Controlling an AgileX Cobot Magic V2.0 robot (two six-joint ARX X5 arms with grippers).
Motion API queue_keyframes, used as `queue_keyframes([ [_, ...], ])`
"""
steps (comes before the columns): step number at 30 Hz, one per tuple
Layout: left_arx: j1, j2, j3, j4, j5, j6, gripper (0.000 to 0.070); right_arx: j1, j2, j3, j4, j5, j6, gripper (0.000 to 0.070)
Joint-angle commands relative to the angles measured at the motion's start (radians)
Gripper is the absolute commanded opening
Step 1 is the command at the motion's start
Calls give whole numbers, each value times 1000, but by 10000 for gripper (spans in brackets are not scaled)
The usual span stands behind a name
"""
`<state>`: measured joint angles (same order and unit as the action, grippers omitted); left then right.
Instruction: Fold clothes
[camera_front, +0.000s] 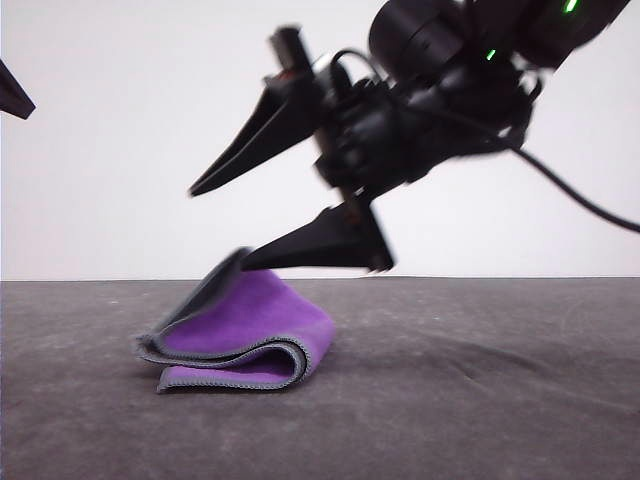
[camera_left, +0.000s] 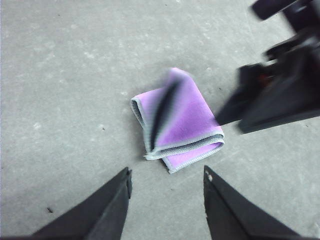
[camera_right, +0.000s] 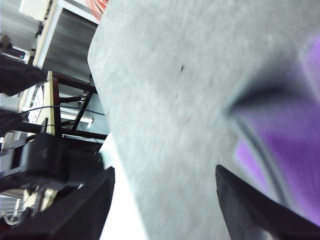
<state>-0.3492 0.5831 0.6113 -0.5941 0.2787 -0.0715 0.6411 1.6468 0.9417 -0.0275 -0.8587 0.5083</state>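
Folded cloth on the desk, top flap loose and at risk of springing open.

The cloth (camera_front: 245, 335) lies on the grey desk (camera_front: 480, 400), folded purple side out, its upper flap lifted and blurred just beside the lower finger of the right gripper (camera_front: 225, 225), whose jaws are spread and hold nothing. If that finger snags the flap, the fold could be dragged undone. The left gripper (camera_left: 167, 187) hovers above the cloth, jaws released and empty.
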Motion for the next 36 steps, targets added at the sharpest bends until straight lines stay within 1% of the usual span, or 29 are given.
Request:
queue_keyframes([
  [1,-5,5,8,9,-2,3,272,5,-21,17,-84,24,-82,405],
  [4,-5,5,8,9,-2,3,271,4,-101,17,-252,140,-196,405],
  [6,-5,5,8,10,-2,3,272,4,-161,17,-368,249,-279,405],
  [9,-5,5,8,9,-2,3,272,4,-251,16,-504,431,-392,403],
  [11,-5,5,8,9,-2,2,272,4,-323,8,-553,546,-450,401],
  [13,-5,5,8,9,-2,1,271,-1,-396,-11,-562,618,-482,401],
  [15,-5,5,8,9,-2,0,271,-15,-474,-42,-545,659,-493,401],
  [17,-5,5,8,9,-2,-1,272,-33,-554,-83,-510,681,-494,401],
  [21,-5,5,8,9,-2,-6,271,-64,-683,-174,-411,686,-493,401],
  [25,-5,5,8,10,-2,-27,271,-83,-782,-289,-283,717,-457,401],
  [30,-5,5,8,10,-2,-27,271,-101,-834,-413,-126,784,-390,401],
  [32,-5,5,8,10,-1,-27,272,-104,-831,-418,-123,808,-373,401],
  [36,-5,3,9,10,6,-26,273,-104,-834,-418,-126,809,-385,402],
])
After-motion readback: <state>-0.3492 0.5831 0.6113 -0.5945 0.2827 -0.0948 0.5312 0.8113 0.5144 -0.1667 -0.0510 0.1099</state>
